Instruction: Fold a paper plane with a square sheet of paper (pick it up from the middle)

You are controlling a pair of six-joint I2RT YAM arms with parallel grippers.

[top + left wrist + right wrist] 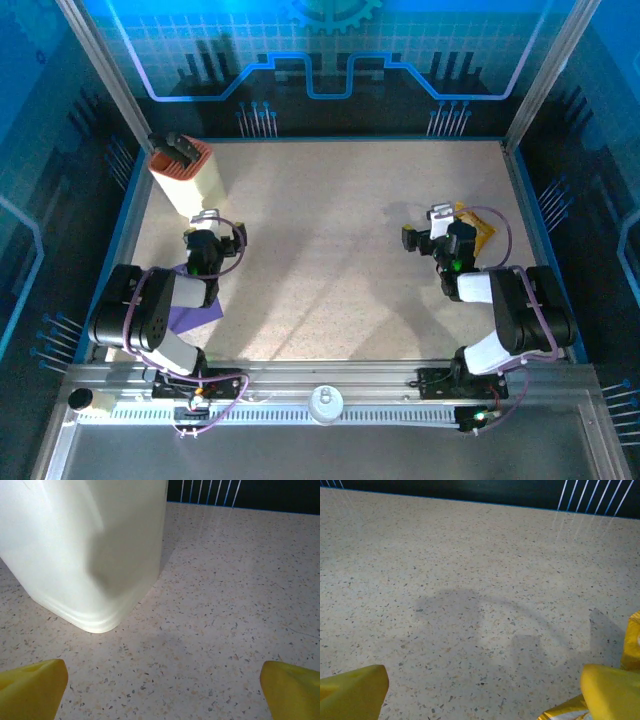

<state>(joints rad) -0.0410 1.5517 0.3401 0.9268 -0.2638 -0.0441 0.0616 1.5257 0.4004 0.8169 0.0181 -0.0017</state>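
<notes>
- My left pincer point(205, 222) and right pincer point(441, 218) both stood wide, empty.
- The paper point(196, 316) lay at 7 o'clock, partly under my left arm.
- Best approach: straight down onto its middle.

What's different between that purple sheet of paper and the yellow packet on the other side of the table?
Colour: the purple sheet of paper is plain violet; the yellow packet is shiny yellow-orange. Surface: the paper looks flat and smooth, the packet crinkled. Place: the paper lies partly under the left arm, the packet beside the right gripper. Both lie on the table, held by nothing.
</notes>
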